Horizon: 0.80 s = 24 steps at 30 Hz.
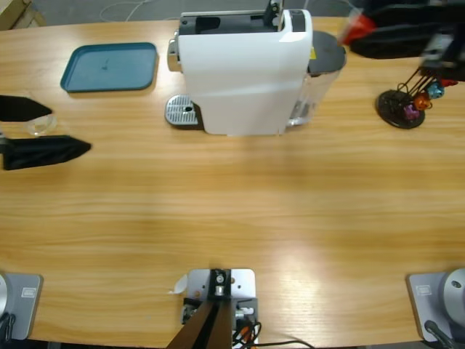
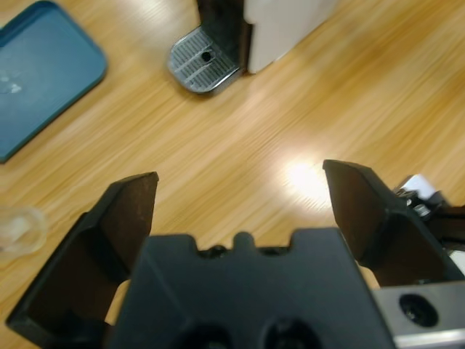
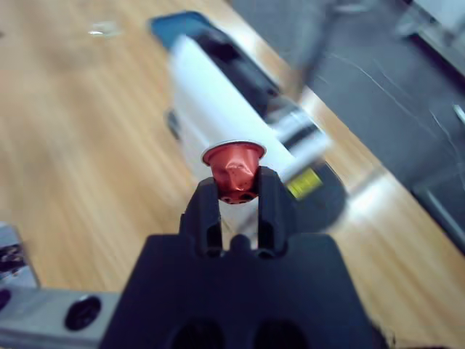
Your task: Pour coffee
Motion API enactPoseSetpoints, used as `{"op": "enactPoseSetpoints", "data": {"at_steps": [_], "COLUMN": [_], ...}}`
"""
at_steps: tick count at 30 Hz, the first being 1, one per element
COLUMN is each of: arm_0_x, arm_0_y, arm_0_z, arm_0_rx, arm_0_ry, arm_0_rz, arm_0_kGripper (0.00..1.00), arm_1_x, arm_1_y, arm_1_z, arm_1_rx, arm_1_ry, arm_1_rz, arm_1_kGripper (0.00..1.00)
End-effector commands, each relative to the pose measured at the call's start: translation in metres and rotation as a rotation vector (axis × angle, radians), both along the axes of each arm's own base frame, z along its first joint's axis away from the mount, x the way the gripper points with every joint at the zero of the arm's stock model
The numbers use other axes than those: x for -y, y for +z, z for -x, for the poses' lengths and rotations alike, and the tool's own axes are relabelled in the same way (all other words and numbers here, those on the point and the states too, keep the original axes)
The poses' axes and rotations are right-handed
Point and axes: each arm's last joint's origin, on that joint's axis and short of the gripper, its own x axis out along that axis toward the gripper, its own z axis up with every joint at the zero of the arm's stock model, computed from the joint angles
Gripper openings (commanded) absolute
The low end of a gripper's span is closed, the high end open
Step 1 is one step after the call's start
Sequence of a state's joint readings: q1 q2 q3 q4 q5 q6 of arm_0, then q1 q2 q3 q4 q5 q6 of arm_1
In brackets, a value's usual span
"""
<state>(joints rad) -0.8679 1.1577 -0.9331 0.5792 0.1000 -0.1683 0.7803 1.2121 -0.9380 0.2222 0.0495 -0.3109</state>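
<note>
Capsule loading looks like the step in hand: the right gripper [image 3: 238, 190] pinches a red capsule [image 3: 234, 166] near the white coffee machine [image 1: 243, 69], so it should come squarely over the top slot. The left gripper [image 2: 240, 200] hangs spread and empty just beside a clear glass [image 1: 41, 125], well left of the drip tray [image 1: 182, 111]; I cannot see coffee in it.

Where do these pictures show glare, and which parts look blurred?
Left wrist view: a bright glare spot on the table, with the wood grain smeared. Right wrist view: the red capsule in the right hand looks fairly sharp, the coffee machine behind is blurred. High view: a soft sheen near the bottom middle, and a blurred arm at the upper right.
</note>
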Motion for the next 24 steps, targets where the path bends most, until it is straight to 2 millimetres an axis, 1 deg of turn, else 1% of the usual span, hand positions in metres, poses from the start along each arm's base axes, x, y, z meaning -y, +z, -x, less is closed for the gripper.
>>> {"op": "enactPoseSetpoints", "data": {"at_steps": [1, 6, 8, 10, 13, 20, 24], "arm_0_x": [-0.034, -0.036, -0.036, -0.037, -0.038, -0.038, -0.039], "arm_0_y": [-0.006, -0.006, -0.007, -0.008, -0.011, -0.012, -0.013], "arm_0_z": [0.015, 0.017, 0.017, 0.018, 0.019, 0.018, 0.020], "arm_0_rx": [0.024, 0.029, 0.026, 0.025, 0.023, 0.019, 0.019], "arm_0_ry": [0.055, 0.054, 0.055, 0.054, 0.055, 0.055, 0.057], "arm_0_rz": [-0.021, -0.017, -0.018, -0.021, -0.029, -0.031, -0.030], "arm_0_kGripper": [0.991, 0.991, 0.991, 0.994, 1.000, 1.000, 1.000], "arm_1_x": [-0.091, -0.137, -0.147, -0.148, -0.143, -0.149, -0.143], "arm_1_y": [-0.003, -0.013, -0.012, -0.010, -0.009, -0.027, -0.032], "arm_1_z": [-0.047, -0.085, -0.095, -0.103, -0.108, -0.130, -0.137], "arm_1_rx": [-0.018, -0.018, -0.011, -0.008, -0.003, -0.014, -0.025], "arm_1_ry": [0.253, 0.290, 0.283, 0.268, 0.242, 0.157, 0.145], "arm_1_rz": [0.091, 0.122, 0.116, 0.112, 0.116, 0.186, 0.212], "arm_1_kGripper": [0.000, 0.000, 0.000, 0.000, 0.000, 0.000, 0.000]}}
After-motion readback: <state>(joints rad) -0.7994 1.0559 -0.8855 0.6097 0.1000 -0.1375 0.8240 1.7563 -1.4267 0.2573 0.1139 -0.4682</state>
